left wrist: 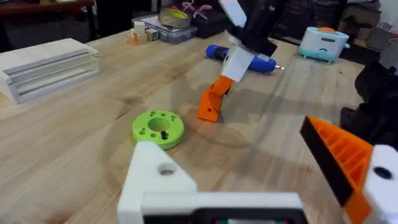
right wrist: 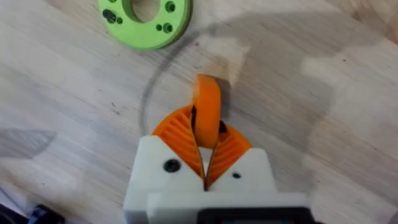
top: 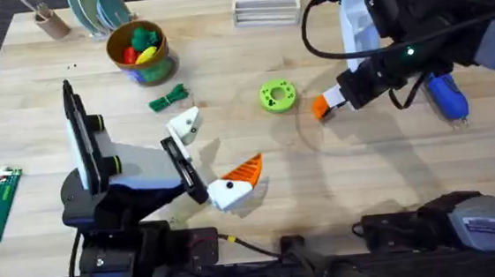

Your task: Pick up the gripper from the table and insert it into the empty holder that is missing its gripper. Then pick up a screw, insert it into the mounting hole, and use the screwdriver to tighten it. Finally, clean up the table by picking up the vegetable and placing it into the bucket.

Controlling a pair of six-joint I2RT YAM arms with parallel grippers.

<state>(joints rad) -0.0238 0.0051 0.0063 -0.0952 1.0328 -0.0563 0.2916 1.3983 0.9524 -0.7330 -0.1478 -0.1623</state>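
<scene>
My right claw (right wrist: pixel 205 149) is clamped on the gripper (right wrist: pixel 206 112), the small orange wedge, and its tip points down at the tabletop (top: pixel 365 173), just right of the green disc (top: pixel 277 95). My left claw (top: pixel 209 155) rests nearer and to the left, its sides wide apart: one side is the holder (top: pixel 185 126), a white mount that carries no orange finger, and the other side carries an orange finger (top: pixel 244 168). The screwdriver (top: pixel 445 96) lies on the right, beyond my right arm. The vegetable (top: pixel 169 98) lies left of the disc, and the bucket (top: pixel 138 51) stands farther away behind it, with toys inside.
</scene>
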